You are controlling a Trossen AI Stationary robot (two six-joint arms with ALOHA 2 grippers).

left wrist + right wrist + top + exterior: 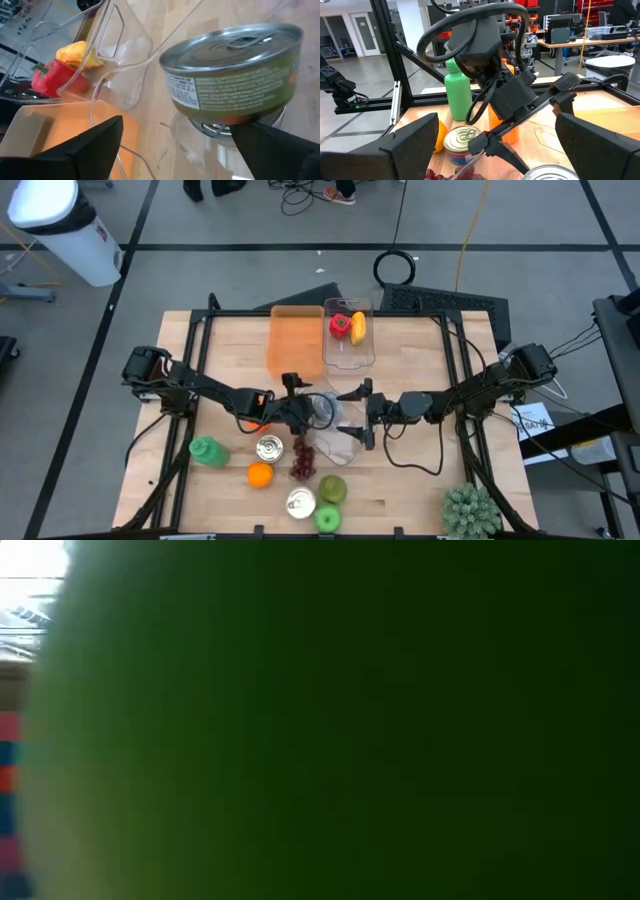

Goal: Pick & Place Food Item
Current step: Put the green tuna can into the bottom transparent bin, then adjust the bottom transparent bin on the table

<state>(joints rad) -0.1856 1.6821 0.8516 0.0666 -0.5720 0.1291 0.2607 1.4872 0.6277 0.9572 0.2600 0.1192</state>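
Left tool [322, 412] stands wide around a tin can [232, 75] that tilts between its fingers, apparently just freed over a clear container [338, 442]. Right tool [358, 412] faces it, also wide, empty. Little room: the two tools nearly meet; grapes [301, 460] and a second can [268, 448] crowd nearby.

Pale wood bench [400, 480]. Silver can [235, 75] with green label. Clear bin [350, 348] holding red pepper [340, 326] and yellow item [359, 326]. Orange tray [296, 340]. Green bottle [205, 451], orange fruit [260, 475], dark red grapes [301, 460], black fingers [85, 150].
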